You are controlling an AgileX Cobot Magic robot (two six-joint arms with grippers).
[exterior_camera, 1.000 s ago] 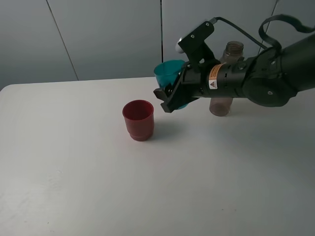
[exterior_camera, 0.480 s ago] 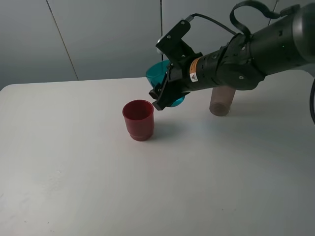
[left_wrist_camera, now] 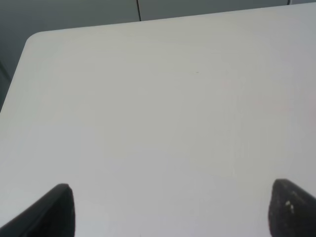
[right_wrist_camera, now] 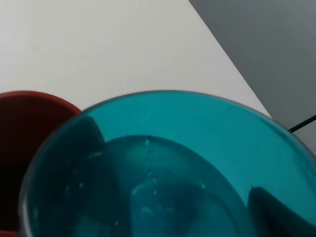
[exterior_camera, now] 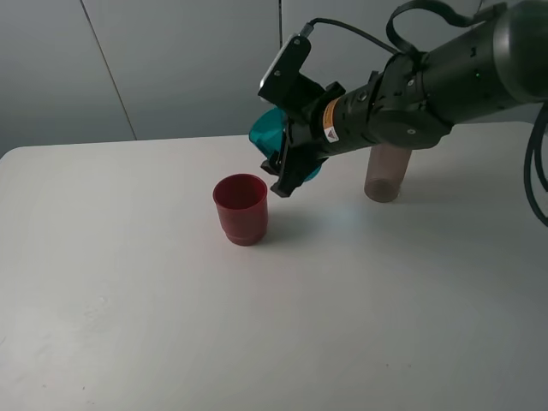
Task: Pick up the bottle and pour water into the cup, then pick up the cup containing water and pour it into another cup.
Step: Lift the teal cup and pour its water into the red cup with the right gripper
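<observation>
Right hand (exterior_camera: 289, 169) grips the tilted teal cup (exterior_camera: 267, 135) (mouth toward the red cup (exterior_camera: 241, 208)); left hand (left_wrist_camera: 168, 210) gapes wide, empty.

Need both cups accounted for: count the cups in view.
2: the translucent teal plastic tumbler tilted in the right gripper above the table, and the opaque red plastic cup standing below it. None seem hidden.

Teal cup (exterior_camera: 267, 134) tilted in the air above-right of upright red cup (exterior_camera: 241, 208); grey-brown bottle (exterior_camera: 386, 172) stands behind.
</observation>
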